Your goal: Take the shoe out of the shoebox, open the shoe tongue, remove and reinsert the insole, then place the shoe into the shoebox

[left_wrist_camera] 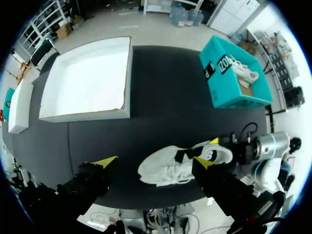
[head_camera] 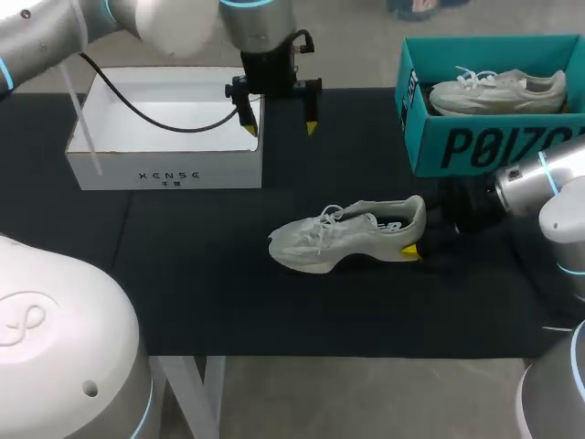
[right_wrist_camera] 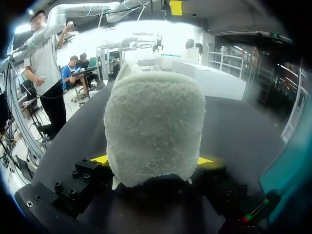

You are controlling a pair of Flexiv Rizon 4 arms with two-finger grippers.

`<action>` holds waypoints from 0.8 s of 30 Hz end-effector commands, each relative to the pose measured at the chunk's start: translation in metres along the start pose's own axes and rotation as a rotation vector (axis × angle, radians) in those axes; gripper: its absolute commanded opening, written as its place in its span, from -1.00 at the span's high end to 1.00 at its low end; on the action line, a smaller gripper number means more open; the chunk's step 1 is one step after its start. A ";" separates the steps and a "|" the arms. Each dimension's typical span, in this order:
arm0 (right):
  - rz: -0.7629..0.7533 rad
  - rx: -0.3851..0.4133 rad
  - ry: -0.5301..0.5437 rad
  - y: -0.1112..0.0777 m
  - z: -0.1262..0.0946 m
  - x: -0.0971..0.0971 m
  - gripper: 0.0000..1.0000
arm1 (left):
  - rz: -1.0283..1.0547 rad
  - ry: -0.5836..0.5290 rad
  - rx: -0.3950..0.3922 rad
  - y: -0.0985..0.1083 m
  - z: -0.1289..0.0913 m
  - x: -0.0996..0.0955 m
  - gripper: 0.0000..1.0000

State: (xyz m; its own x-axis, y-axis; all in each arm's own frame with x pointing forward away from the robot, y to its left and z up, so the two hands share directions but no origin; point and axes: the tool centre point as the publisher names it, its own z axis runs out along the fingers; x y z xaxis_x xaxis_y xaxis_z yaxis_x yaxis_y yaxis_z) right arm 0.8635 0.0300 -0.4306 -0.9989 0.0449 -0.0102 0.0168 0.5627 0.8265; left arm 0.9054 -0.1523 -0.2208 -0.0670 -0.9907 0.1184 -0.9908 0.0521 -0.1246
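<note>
Head view: high behind robot, looking down on worktop [head_camera: 228, 302]. Left wrist: high, facing down. Right wrist: low at 3 o'clock, close against shoe [right_wrist_camera: 153, 131] heel. Shared: shoe.

Your worktop [head_camera: 201, 293] has a black surface. You have three items standing directly on it: an open white box [head_camera: 164, 169] at the rear left, a teal shoebox [head_camera: 475, 146] at the rear right, and one pale shoe [head_camera: 343, 236] near the middle, resting on its sole with its toe pointing left, touching neither box.
</note>
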 end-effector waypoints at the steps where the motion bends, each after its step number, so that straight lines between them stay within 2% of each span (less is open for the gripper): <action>1: 0.000 0.000 -0.002 0.000 0.002 -0.001 1.00 | 0.036 -0.010 -0.031 -0.007 0.023 0.030 -1.00; 6: 0.000 0.000 -0.002 0.000 0.002 -0.001 1.00 | 0.066 0.016 -0.068 -0.011 0.041 0.053 -1.00; 10: 0.000 0.000 -0.002 0.000 0.002 -0.001 1.00 | 0.082 0.060 -0.099 -0.013 0.053 0.065 -1.00; 14: 0.000 0.000 -0.002 0.000 0.002 -0.001 1.00 | 0.157 0.053 -0.144 -0.011 0.061 0.077 -1.00; 24: 0.000 0.000 -0.002 0.000 0.002 -0.001 1.00 | 0.157 0.053 -0.144 -0.011 0.061 0.077 -1.00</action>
State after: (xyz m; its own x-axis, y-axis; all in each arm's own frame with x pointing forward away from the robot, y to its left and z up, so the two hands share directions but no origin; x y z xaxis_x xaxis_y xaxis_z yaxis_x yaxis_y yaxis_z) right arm 0.8635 0.0302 -0.4305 -0.9989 0.0449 -0.0103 0.0167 0.5624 0.8267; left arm 0.9176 -0.2367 -0.2709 -0.2231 -0.9613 0.1614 -0.9744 0.2249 -0.0075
